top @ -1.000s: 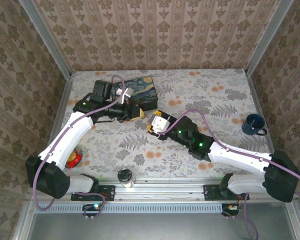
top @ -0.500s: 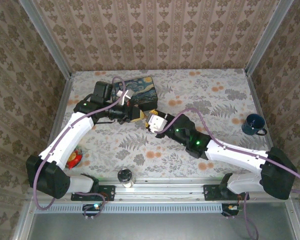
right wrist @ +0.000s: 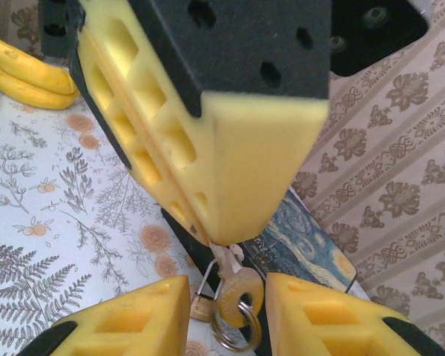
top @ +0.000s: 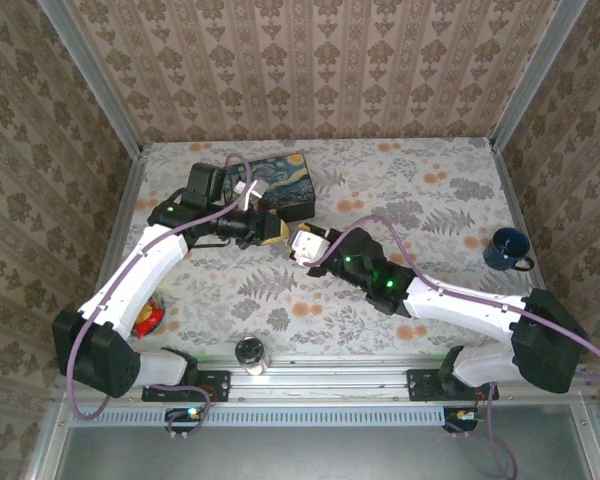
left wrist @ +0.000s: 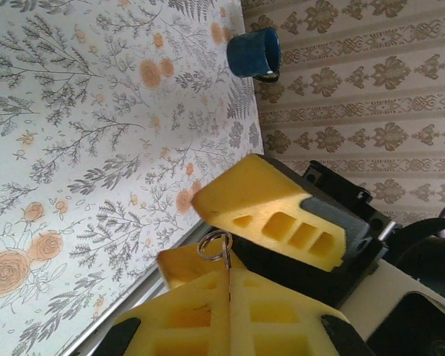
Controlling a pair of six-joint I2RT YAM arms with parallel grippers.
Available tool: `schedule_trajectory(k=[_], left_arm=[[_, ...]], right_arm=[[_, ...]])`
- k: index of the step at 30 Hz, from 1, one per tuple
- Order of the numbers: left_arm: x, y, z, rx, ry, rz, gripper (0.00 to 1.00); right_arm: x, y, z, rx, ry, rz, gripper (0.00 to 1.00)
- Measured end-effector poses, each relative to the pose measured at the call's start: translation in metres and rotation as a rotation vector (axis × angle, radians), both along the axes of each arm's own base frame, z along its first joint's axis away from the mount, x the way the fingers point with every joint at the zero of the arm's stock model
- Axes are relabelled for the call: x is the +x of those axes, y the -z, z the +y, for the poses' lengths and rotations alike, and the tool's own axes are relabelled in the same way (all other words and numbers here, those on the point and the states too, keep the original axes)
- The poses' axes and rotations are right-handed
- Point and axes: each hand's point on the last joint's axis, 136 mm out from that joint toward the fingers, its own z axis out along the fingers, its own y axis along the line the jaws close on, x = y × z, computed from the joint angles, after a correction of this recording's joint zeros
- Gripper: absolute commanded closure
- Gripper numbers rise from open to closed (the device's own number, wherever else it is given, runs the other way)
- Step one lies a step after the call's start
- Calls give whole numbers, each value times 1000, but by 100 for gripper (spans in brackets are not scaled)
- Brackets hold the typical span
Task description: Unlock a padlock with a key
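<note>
My left gripper [left wrist: 228, 276] is shut on the key [right wrist: 237, 291], pinching its blade so the round head and its ring [left wrist: 213, 245] stick out past the fingertips. My right gripper [right wrist: 226, 298] is open, with one yellow finger on each side of the key's head and a small gap on both sides. The tiny brass padlock [right wrist: 202, 306] with its thin shackle sits just behind the key, beside the starry-night tin box [right wrist: 304, 248]. From above, the left gripper [top: 273, 231] and the right gripper [top: 298, 246] meet tip to tip in front of the box [top: 280, 185].
A blue cup [top: 505, 250] stands at the right edge of the floral table [top: 400, 190]. A red and yellow object [top: 150, 316] lies near the left arm's base, and a small jar [top: 250, 352] stands by the front rail. Papered walls enclose three sides.
My right gripper has moved left and forward up to the left gripper's tips, and its jaws have narrowed around the key's head. The left arm has barely moved.
</note>
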Motion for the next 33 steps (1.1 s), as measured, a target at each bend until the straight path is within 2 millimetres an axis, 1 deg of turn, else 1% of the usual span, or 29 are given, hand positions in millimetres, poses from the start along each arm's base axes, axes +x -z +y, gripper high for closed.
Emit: schedule_trajectory(k=[3,5,9,11,13,16,17,19,21,25,29,33], left_arm=[[-2,-1,-1,-10,6,9,100],[-2,-2,-1,-15,9,12,100],[-3,-2,-2,-19,10,22,100],[-3,-3,-2,-23,12,21,100],[-2,-4,-3,-26,11,16,100],[-1,-4,-3,-30,7,20,100],[-1,-4,-3,-30,6,23,98],[0,-4,-3,-32,4,30,84],[2,-5,-3,-43,0,35,73],[9,-10,0,-64,-16,25,55],[18,-13,6,-76,-44,10,46],[27,-16,13,-82,-74,-12,44]], right_arm=[[1,2,2,-5,0,3,70],[3,2,3,-8,1,1,76],[5,0,2,-14,13,-10,91],[5,1,2,-21,12,-11,96],[5,2,2,-25,11,-10,100],[5,2,2,-27,12,-9,100],[5,3,1,-28,12,-8,100],[5,3,1,-28,13,-4,100],[5,3,2,-31,12,2,100],[4,5,2,-30,12,18,100],[3,10,1,-30,19,45,100],[3,14,0,-14,31,82,100]])
